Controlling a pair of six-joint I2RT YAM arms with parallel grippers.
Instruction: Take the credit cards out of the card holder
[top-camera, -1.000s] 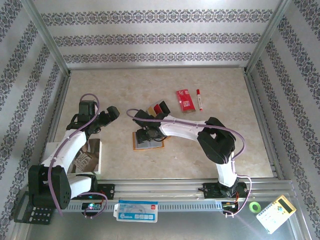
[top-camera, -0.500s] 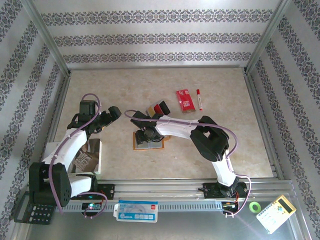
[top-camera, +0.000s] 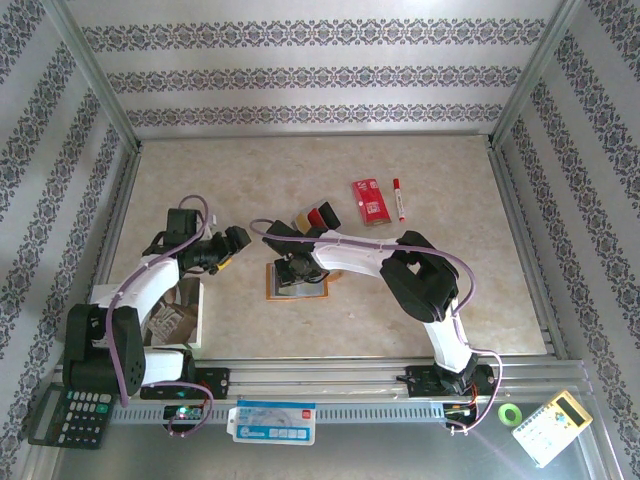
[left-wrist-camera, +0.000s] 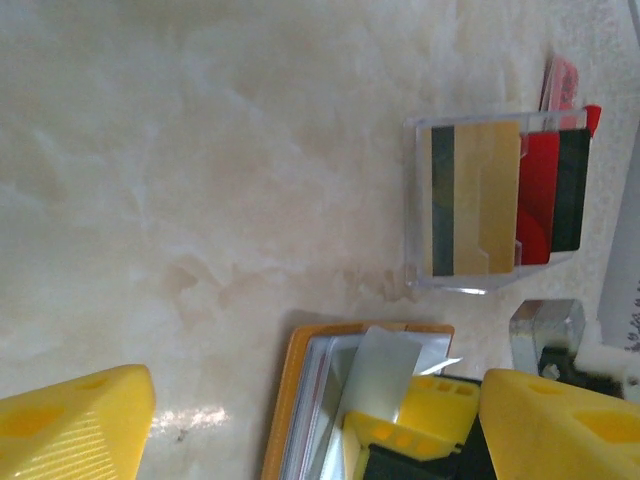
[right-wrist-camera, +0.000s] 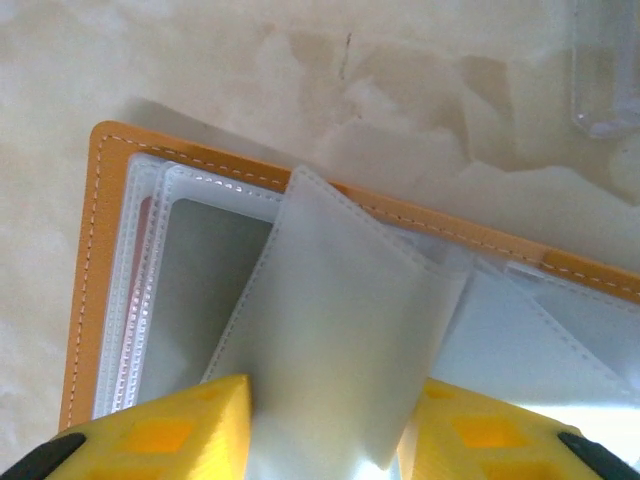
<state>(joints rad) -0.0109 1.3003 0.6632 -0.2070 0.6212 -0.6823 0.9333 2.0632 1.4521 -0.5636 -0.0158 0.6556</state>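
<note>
The orange card holder (top-camera: 306, 289) lies open at the table's middle, its grey-blue clear pockets (right-wrist-camera: 200, 270) facing up. My right gripper (top-camera: 292, 268) stands low over it, open, with one loose pocket leaf (right-wrist-camera: 340, 330) standing up between its yellow fingers (right-wrist-camera: 170, 430). Just left of the holder my left gripper (top-camera: 235, 243) is wide open and holds nothing. Its wrist view looks at the holder's orange edge (left-wrist-camera: 285, 400) and the right gripper's fingers (left-wrist-camera: 435, 405). The credit cards (top-camera: 315, 217), tan (left-wrist-camera: 485, 200), red (left-wrist-camera: 540, 200) and black (left-wrist-camera: 570, 190), stand in a clear stand (left-wrist-camera: 415, 200) behind the holder.
A red packet with white print (top-camera: 370, 201) and a red-capped pen (top-camera: 400, 198) lie at the back right. A white box (top-camera: 175, 315) sits beside the left arm. On the front rail lie a calculator (top-camera: 70, 415), a green tape roll (top-camera: 511, 413) and a yellow device (top-camera: 553, 425).
My left gripper has swung right and nearer, closing on the holder's left side. The right gripper has stayed low over the holder.
</note>
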